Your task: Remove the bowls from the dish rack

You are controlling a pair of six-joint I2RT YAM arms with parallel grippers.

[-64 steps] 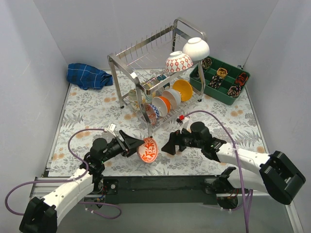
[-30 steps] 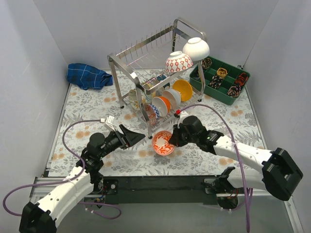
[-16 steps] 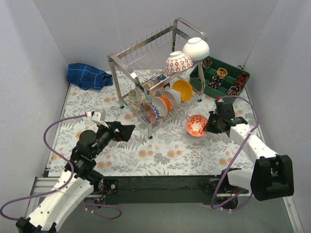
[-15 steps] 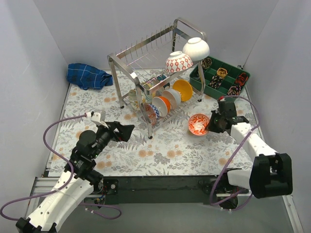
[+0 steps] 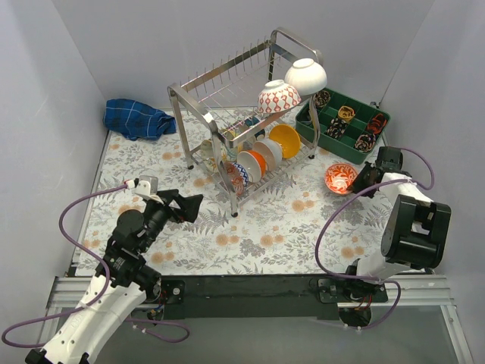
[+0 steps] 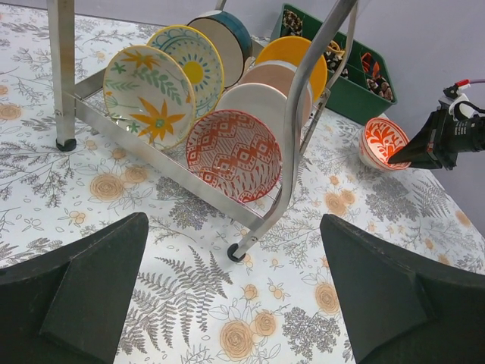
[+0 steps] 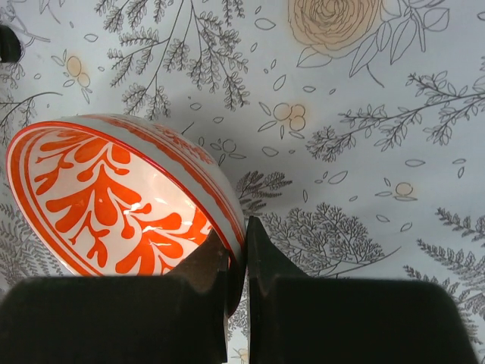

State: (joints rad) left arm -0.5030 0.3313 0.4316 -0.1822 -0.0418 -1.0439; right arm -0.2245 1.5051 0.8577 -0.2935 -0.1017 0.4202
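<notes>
The steel dish rack (image 5: 198,95) stands at the back middle. Its top tier holds a red-and-white patterned bowl (image 5: 278,97) and a white bowl (image 5: 305,76); several bowls (image 5: 267,150) stand on edge in the lower tier. My right gripper (image 5: 362,180) is shut on the rim of an orange-and-white bowl (image 5: 340,177), tilted low over the mat beside the green tray. In the right wrist view the fingers (image 7: 241,235) pinch that bowl's (image 7: 98,205) wall. My left gripper (image 5: 186,203) is open and empty, facing the rack's lower tier, where a red patterned bowl (image 6: 233,155) is nearest.
A green divided tray (image 5: 327,145) with small items sits at the back right, close to the held bowl. A blue cloth (image 5: 136,119) lies at the back left. Grey walls close in both sides. The rack's front leg (image 6: 241,250) stands ahead of my left gripper.
My right gripper carried the orange-and-white bowl from the front middle to the right, up to the green tray. My left arm drew back to the left, still open.
</notes>
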